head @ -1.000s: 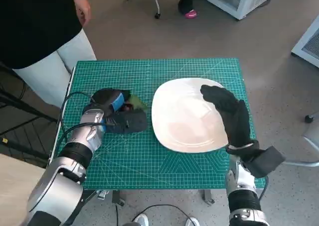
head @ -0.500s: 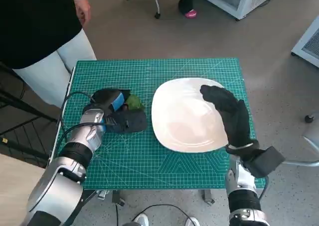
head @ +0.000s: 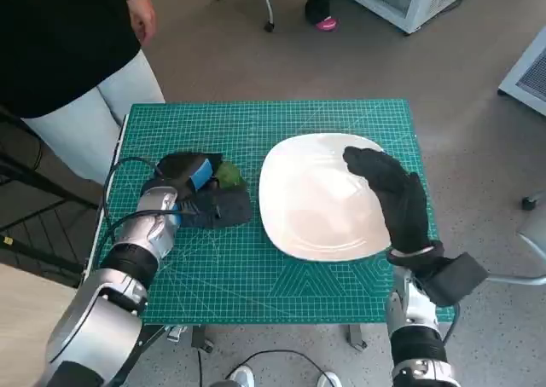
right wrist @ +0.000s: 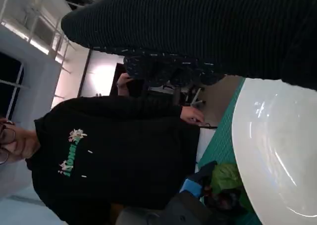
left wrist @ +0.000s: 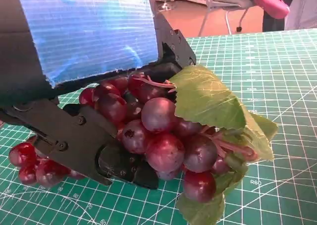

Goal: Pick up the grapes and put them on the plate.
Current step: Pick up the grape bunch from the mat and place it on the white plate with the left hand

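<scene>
Left hand (head: 192, 191) lay over red grapes (left wrist: 158, 136) on green cutting mat (head: 256, 131), fingers (left wrist: 84, 145) wrapped around the bunch, white plate (head: 320, 195) just beside, right hand (head: 394, 195) held above plate rim, fingers loosely apart, holding nothing.

Grapes (left wrist: 158, 136) dark red, leaves (left wrist: 210, 98) green. Plate (head: 320, 195) white. Mat (head: 256, 268) green, pale grid. Left hand (head: 192, 187) black, blue tape.

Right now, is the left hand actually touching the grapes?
Touching. The left wrist view shows the left hand with its black fingers pressed against the red grapes, no gap between them, the bunch lying on the green mat.
</scene>
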Motion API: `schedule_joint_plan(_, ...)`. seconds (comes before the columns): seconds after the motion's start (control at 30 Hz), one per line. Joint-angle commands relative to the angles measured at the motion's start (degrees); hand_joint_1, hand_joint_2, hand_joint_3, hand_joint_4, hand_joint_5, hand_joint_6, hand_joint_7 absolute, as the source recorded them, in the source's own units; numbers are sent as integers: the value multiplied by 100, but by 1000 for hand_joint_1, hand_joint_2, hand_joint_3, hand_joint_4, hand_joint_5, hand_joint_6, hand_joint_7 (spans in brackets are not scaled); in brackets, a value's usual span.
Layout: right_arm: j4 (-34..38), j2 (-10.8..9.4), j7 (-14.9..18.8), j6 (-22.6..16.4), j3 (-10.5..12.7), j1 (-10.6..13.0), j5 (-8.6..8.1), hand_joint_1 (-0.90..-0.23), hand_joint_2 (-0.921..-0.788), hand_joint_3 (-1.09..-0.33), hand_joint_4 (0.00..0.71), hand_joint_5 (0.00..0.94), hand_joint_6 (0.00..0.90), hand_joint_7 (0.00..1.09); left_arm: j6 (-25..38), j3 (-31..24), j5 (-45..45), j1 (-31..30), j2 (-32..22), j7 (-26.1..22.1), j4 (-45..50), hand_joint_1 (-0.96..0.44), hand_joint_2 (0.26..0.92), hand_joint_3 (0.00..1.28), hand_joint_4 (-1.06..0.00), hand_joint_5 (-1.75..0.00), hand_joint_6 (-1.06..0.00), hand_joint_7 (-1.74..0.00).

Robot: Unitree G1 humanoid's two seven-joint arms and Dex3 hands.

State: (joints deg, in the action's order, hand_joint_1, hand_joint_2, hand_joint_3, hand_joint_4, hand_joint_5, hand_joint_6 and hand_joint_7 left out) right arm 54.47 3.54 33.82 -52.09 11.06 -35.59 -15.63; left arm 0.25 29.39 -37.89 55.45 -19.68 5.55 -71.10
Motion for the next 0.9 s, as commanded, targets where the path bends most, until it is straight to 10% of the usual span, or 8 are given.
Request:
schedule_joint_plan(0.03,6,-10,17,50,0,150,-17,-420,-921,-574,483,6,286,519,89,-6,7,-141,-19,-119,-43,0,921,100,-565,-1300,-667,-1112)
schedule_joint_plan(0.9,81,-34,67,99,41,75,-95,-420,-921,-574,489,6,295,518,840,-373,18,-674,-600,-904,2574,0,921,115,-648,-1315,-573,-1101)
